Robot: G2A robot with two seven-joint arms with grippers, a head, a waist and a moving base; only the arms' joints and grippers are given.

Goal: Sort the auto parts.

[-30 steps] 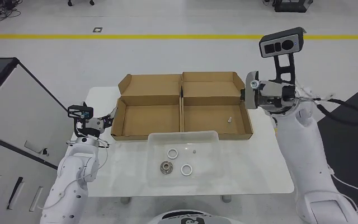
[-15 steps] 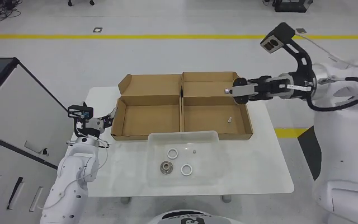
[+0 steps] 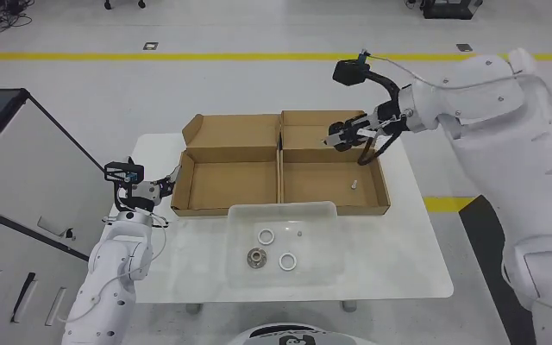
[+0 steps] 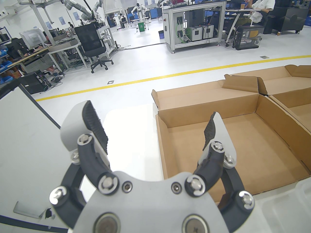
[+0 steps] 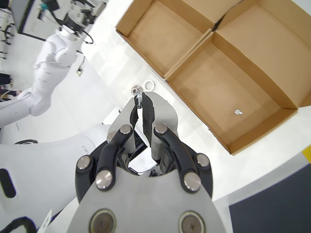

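Note:
My right gripper (image 5: 140, 101) is shut on a small threaded bolt (image 5: 138, 98) pinched at its fingertips. In the top view this gripper (image 3: 333, 141) hangs above the far part of the right cardboard box (image 3: 377, 177), where another bolt (image 3: 354, 183) lies on the floor. The clear tray (image 3: 321, 208) in front holds two white rings (image 3: 267, 235) (image 3: 288, 260), a metal hub (image 3: 255, 256) and a tiny screw (image 3: 297, 231). My left gripper (image 4: 150, 117) stands open with nothing in it beside the left cardboard box (image 4: 272, 132), at the table's left side (image 3: 169, 185).
Both box lids (image 3: 233, 131) are folded back toward the far table edge. A slanted white panel (image 3: 34, 164) stands off the table's left. Bare tabletop (image 3: 405, 250) lies to the right of the tray.
The right arm swung from beyond the table's right edge leftward over the right box. The left arm kept still.

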